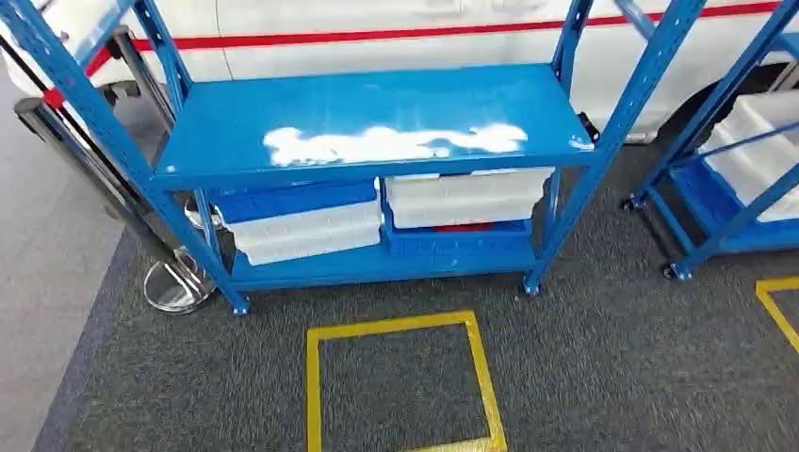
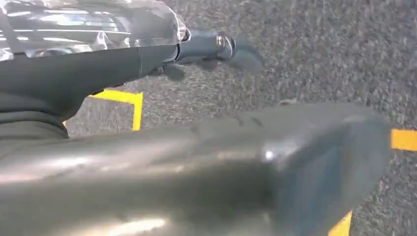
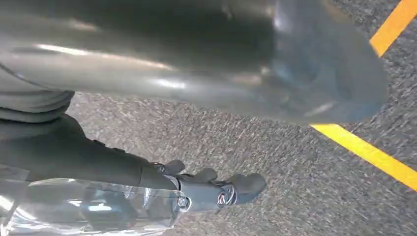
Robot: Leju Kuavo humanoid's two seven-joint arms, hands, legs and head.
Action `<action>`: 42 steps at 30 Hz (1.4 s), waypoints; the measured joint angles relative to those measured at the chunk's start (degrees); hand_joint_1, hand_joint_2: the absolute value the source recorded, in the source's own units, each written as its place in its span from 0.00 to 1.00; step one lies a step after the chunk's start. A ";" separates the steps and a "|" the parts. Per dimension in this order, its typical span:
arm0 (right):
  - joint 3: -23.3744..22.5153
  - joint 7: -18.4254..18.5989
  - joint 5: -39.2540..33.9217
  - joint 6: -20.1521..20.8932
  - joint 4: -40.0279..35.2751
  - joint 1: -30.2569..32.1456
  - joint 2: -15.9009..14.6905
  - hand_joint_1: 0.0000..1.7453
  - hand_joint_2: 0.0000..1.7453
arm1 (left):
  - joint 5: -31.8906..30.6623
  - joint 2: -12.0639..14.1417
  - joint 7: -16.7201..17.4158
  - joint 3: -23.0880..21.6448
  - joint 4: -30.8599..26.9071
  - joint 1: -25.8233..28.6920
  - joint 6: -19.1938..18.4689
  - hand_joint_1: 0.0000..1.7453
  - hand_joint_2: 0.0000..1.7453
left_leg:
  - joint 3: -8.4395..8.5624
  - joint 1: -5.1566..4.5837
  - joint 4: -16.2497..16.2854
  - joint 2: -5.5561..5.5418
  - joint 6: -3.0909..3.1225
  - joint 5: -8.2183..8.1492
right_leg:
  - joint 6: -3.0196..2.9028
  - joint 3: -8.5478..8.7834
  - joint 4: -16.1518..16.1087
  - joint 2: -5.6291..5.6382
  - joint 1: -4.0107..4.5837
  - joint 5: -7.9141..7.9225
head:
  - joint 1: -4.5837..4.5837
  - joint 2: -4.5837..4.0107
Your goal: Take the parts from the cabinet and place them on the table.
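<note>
Yellow floor square (image 1: 400, 381) lies at six o'clock in the head view, likely a marked standing spot before the blue cabinet (image 1: 377, 122) at twelve. Its top shelf is bare; the parts presumably sit in the white bins (image 1: 306, 231) and blue bins (image 1: 452, 240) stacked on the bottom shelf, left and right halves. Both arms seem to hang over grey carpet (image 1: 603, 358): left hand (image 2: 216, 49) and right hand (image 3: 216, 189) each hold nothing, fingers loosely apart.
</note>
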 joint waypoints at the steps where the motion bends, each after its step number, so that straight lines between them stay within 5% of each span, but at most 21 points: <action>1: -0.17 0.26 -0.33 0.28 0.00 0.00 0.04 0.00 0.00 | -0.09 0.02 0.07 0.00 0.00 0.05 -0.07 0.00 0.00 | 0.03 -0.08 0.01 -0.08 0.35 0.34 | 0.31 0.29 -0.15 -0.08 0.05 -0.20 | 0.02 0.00; 3: -0.68 1.24 -0.89 0.41 0.00 -0.25 0.09 0.00 0.00 | -0.96 0.02 -0.17 -0.02 -0.02 0.13 -0.11 0.00 0.00 | 0.09 0.00 -0.28 -0.19 0.23 0.66 | -0.56 0.43 0.05 -0.16 -0.09 -0.25 | 0.00 0.00; 12: -0.98 0.85 0.31 1.07 0.00 -0.25 0.15 0.00 0.00 | -3.12 0.04 -0.13 -1.38 0.00 0.05 0.13 0.00 0.00 | 0.22 -0.26 -0.28 -0.28 1.34 -0.11 | -0.03 1.25 -1.57 -0.19 -0.17 -0.41 | 0.02 0.00; 14: -0.98 0.85 0.31 1.20 0.02 -0.27 0.15 0.00 0.00 | -3.12 0.04 0.00 -1.46 -0.02 0.06 0.24 0.00 0.00 | 0.22 -0.30 -0.27 -0.28 1.37 -0.11 | 0.69 1.26 -1.63 -0.19 -0.23 -0.34 | 0.02 0.00; 15: -0.98 0.87 0.48 1.29 0.02 -0.28 0.15 0.00 1.00 | -3.23 0.04 0.07 -1.53 0.00 0.06 0.35 0.00 0.00 | 0.22 -0.30 -0.26 -0.28 1.38 -0.10 | 0.89 1.26 -1.64 -0.19 -0.24 -0.30 | 0.02 0.00; 27: -1.57 -0.48 0.02 1.59 0.02 -0.31 0.15 0.00 1.00 | -7.08 0.04 -0.35 -4.28 0.00 0.17 0.02 0.00 0.00 | 0.49 -0.23 -0.34 -0.28 1.40 -0.05 | 1.06 1.38 -1.51 -0.21 -0.15 -0.33 | 0.02 0.00; 28: -1.62 -0.48 0.05 1.59 0.02 -0.32 0.15 0.00 1.00 | -7.10 0.04 -0.37 -4.39 0.00 0.17 0.02 0.00 1.00 | 0.50 -0.23 -0.36 -0.28 1.40 -0.05 | 1.06 1.38 -1.51 -0.21 -0.15 -0.33 | 0.02 0.00; 29: -1.64 -0.44 0.05 1.59 0.02 -0.32 0.15 0.00 1.00 | -7.10 0.04 -0.37 -4.46 0.00 0.18 0.04 0.00 0.00 | 0.50 -0.23 -0.38 -0.28 1.39 -0.05 | 1.06 1.38 -1.50 -0.21 -0.15 -0.34 | 0.02 0.00; 35: -1.73 0.41 -3.78 2.60 0.00 0.51 0.13 0.00 1.00 | -5.37 0.68 2.14 -9.14 -0.15 1.22 0.04 0.00 0.00 | 0.54 -0.22 -0.40 -0.27 1.37 -0.05 | 1.04 1.40 -1.50 -0.21 -0.15 -0.41 | 0.02 0.00; 36: -1.73 0.77 -4.68 3.08 -0.02 0.78 0.13 0.00 0.00 | -4.28 0.94 2.27 -10.23 -0.33 1.47 -0.18 0.00 0.00 | 0.54 -0.22 -0.40 -0.27 1.37 -0.05 | 1.03 1.40 -1.50 -0.21 -0.15 -0.42 | 0.02 0.00; 42: -1.73 2.20 -11.16 6.88 -0.55 2.63 -0.29 0.00 0.00 | 3.93 2.44 3.15 -18.42 -1.59 3.00 -1.96 0.00 0.00 | 0.54 -0.22 -0.41 -0.27 1.36 -0.07 | 0.99 1.40 -1.50 -0.21 -0.15 -0.46 | 0.02 0.00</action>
